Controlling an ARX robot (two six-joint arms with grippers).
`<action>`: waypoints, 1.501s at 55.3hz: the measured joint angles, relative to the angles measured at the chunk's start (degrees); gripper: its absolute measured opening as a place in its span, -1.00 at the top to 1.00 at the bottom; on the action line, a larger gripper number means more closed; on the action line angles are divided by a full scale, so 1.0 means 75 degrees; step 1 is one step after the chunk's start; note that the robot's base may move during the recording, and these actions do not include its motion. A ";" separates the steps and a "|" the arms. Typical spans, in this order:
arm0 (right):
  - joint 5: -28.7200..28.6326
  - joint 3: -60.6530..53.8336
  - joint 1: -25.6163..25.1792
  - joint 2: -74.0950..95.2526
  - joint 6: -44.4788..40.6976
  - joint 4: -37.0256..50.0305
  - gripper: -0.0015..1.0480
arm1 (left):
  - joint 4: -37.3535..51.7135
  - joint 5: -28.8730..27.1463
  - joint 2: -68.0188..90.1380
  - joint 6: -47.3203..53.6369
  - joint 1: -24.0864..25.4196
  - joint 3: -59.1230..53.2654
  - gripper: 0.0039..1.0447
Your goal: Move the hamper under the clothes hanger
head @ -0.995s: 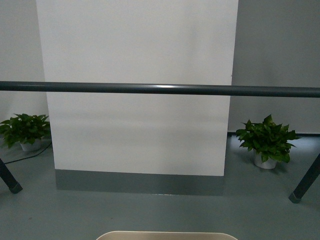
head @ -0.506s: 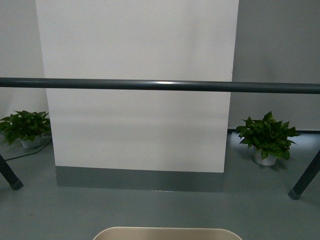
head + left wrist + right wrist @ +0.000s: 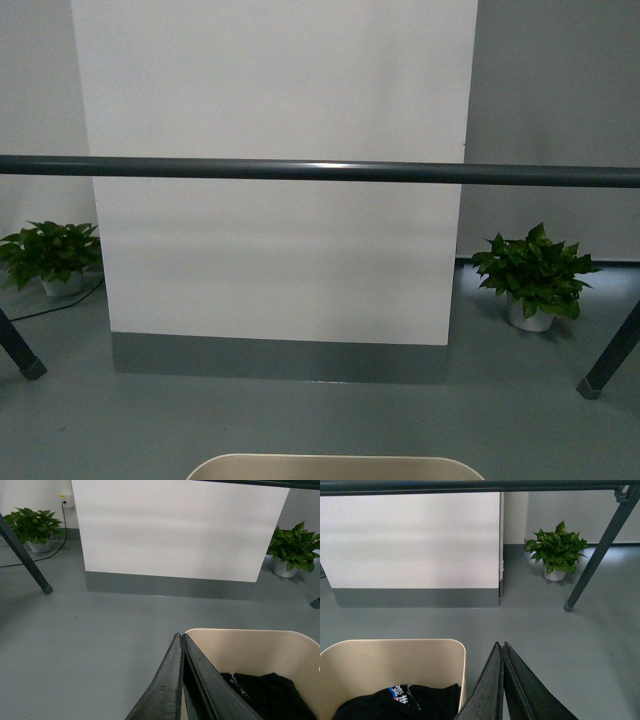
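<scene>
The beige hamper's far rim [image 3: 335, 463] shows at the bottom middle of the front view, on the near side of the clothes hanger's dark grey bar [image 3: 320, 170], which runs across the whole view. The rack's legs [image 3: 608, 362] stand at both sides. The left wrist view shows the hamper [image 3: 240, 645] with black clothing [image 3: 270, 695] inside; my left gripper [image 3: 180, 636] is shut and empty, above its outer side. The right wrist view shows the hamper [image 3: 395, 660] with my right gripper [image 3: 500, 645] shut and empty beside its other side.
A white panel with a grey base [image 3: 280, 200] stands behind the rack. Potted plants sit at the left [image 3: 50, 260] and right [image 3: 535, 280] on the grey floor. A cable [image 3: 30, 560] runs near the left plant.
Over the last second the view shifted slightly: the bar and plants sit a little higher, and more of the hamper's rim shows. Nothing moved in the last half second.
</scene>
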 joint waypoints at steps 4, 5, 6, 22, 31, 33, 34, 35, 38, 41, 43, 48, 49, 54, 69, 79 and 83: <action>0.0000 0.0000 0.0000 -0.0175 0.0000 -0.0175 0.96 | -0.0172 0.0000 -0.0172 0.0000 0.0000 0.0000 0.94; 0.0000 0.0000 0.0000 -0.0213 -0.0003 -0.0207 0.96 | -0.0207 0.0003 -0.0207 0.0000 0.0000 0.0000 0.94; 0.0000 0.0000 0.0000 -0.0245 -0.0003 -0.0242 0.96 | -0.0239 0.0000 -0.0239 0.0000 0.0000 0.0000 0.94; -0.0020 0.0003 0.0000 -0.1614 -0.0003 -0.1664 0.96 | -0.1649 0.0003 -0.1585 0.0003 0.0000 0.0000 0.94; -0.0020 0.0003 0.0000 -0.1623 -0.0003 -0.1667 0.96 | -0.1649 0.0000 -0.1597 0.0003 0.0000 0.0000 0.94; -0.0020 0.0003 0.0000 -0.1623 -0.0003 -0.1667 0.96 | -0.1649 0.0003 -0.1597 0.0003 0.0000 0.0000 0.94; -0.0020 0.0003 0.0000 -0.1623 -0.0003 -0.1667 0.96 | -0.1649 0.0003 -0.1597 0.0003 0.0000 0.0000 0.94; -0.0020 0.0003 0.0000 -0.1623 -0.0003 -0.1667 0.96 | -0.1649 0.0003 -0.1597 0.0003 0.0000 0.0000 0.94; -0.0020 0.0003 0.0000 -0.1623 -0.0003 -0.1667 0.96 | -0.1649 0.0000 -0.1597 0.0003 0.0000 0.0000 0.94; -0.0020 0.0003 0.0000 -0.1623 -0.0009 -0.1667 0.92 | -0.1649 0.0003 -0.1597 0.0003 0.0000 0.0000 0.89; -0.0020 0.0003 0.0000 -0.1623 -0.0006 -0.1667 0.75 | -0.1649 0.0003 -0.1597 0.0003 0.0000 0.0000 0.72; -0.0020 0.0003 0.0000 -0.1623 -0.0006 -0.1667 0.52 | -0.1649 0.0003 -0.1600 0.0003 0.0000 0.0000 0.48; -0.0020 0.0003 0.0000 -0.1623 -0.0006 -0.1667 0.45 | -0.1649 0.0000 -0.1600 0.0003 0.0000 0.0000 0.41; -0.0020 0.0003 0.0000 -0.1623 -0.0006 -0.1667 0.15 | -0.1649 0.0003 -0.1600 0.0003 0.0000 0.0000 0.11; -0.0020 0.0003 0.0000 -0.1623 -0.0006 -0.1667 -0.69 | -0.1649 0.0003 -0.1600 0.0003 0.0000 0.0000 -0.75; -0.0020 0.0003 0.0000 -0.1623 -0.0006 -0.1667 -0.84 | -0.1649 0.0000 -0.1600 0.0009 0.0000 0.0000 -0.87; -0.0020 0.0003 0.0000 -0.1623 -0.0003 -0.1667 -0.85 | -0.1649 0.0003 -0.1600 0.0009 0.0000 0.0000 -0.88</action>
